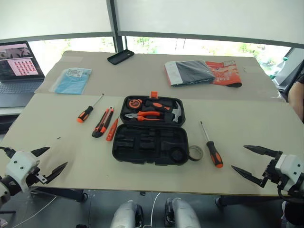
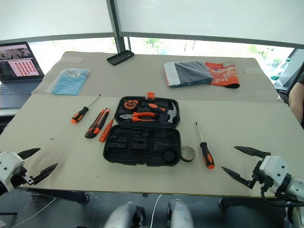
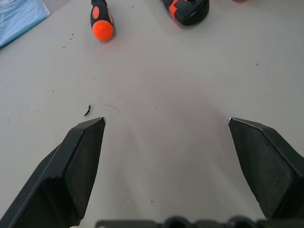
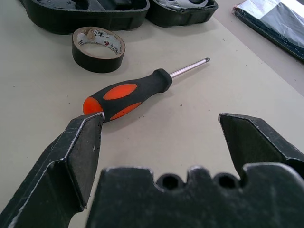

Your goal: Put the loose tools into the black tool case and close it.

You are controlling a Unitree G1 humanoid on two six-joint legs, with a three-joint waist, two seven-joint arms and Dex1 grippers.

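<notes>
1. The table (image 1: 61, 156) carries the whole job, with every tool laid flat and apart, so each can be picked singly.
2. The case (image 1: 149, 142) lies open at centre, its lid (image 1: 152, 110) folded back at 12 o'clock and already seating pliers (image 1: 142, 115) and a hammer (image 1: 173, 111); the near half shows bare slots, likely waiting for the loose tools.
3. The left gripper (image 1: 53, 161) hangs at the table's near edge at 8 o'clock from the case, fingers spread wide and pinching nothing, apparently ready for the cluster on that side.
4. The right gripper (image 1: 244, 159) hangs at 4 o'clock, also spread and bare; its wrist view shows the nearest screwdriver lying slantwise, suggesting that is the first target.
5. That right screwdriver (image 1: 211, 147) lies at 3 o'clock from the case, handle toward the robot, an easy end to grasp.
6. The left screwdriver (image 1: 88, 111) rests at 10 o'clock, tip pointing away.
7. The knife (image 1: 102, 122) lies at 9 o'clock, just left of the case.
8. The pen tool (image 1: 112, 129) lies between knife and case.
9. The tape (image 1: 195, 153) sits touching the case's right corner, at 4 o'clock.
</notes>
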